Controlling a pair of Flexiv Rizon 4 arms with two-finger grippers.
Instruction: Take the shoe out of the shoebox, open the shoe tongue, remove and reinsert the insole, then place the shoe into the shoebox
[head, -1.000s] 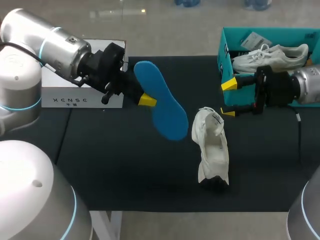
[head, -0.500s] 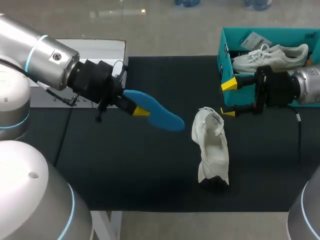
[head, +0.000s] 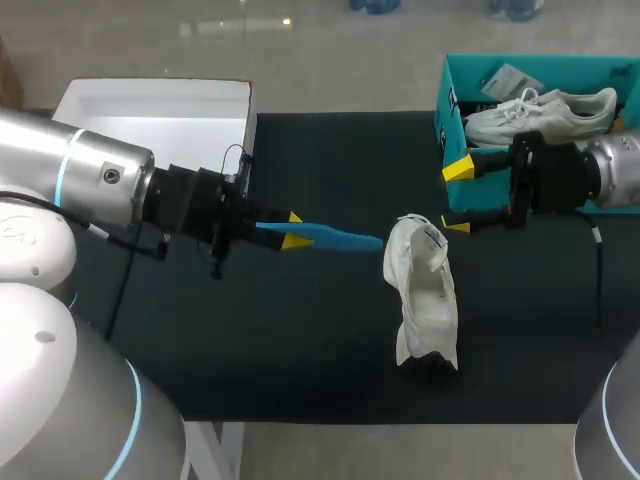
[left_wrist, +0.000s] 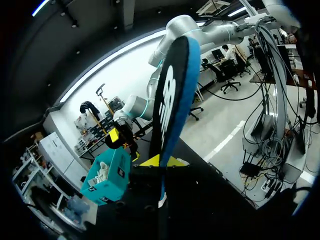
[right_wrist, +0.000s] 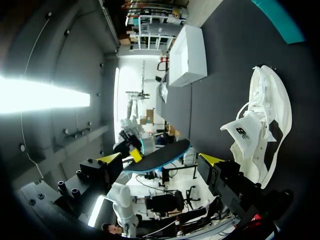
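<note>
The task looks a little past its midpoint. The shoe (head: 425, 295) is out of the shoebox (head: 445, 100) and stands on the table (head: 300, 350), just ahead of the left claw (head: 290, 230). Its tongue seems to be pulled up, though the opening is hard to read from above. The blue insole (head: 335, 238) is out too: the left claw is clenched on one end of it, and the free end reaches forward from the fingers, in the air well clear of the shoe. The right claw (head: 457, 196) is released and empty, with its fingers spread wide. The shoe is close ahead of it and the shoebox is at its side.

By my judgement, what remains is sliding the insole back in, seating it, and returning the shoe to the shoebox.

Counted: two shoes, with the second shoe (head: 540, 112) lying in the shoebox; one insole; one shoebox; one white box (head: 150, 110) beside the left claw; two claws
</note>
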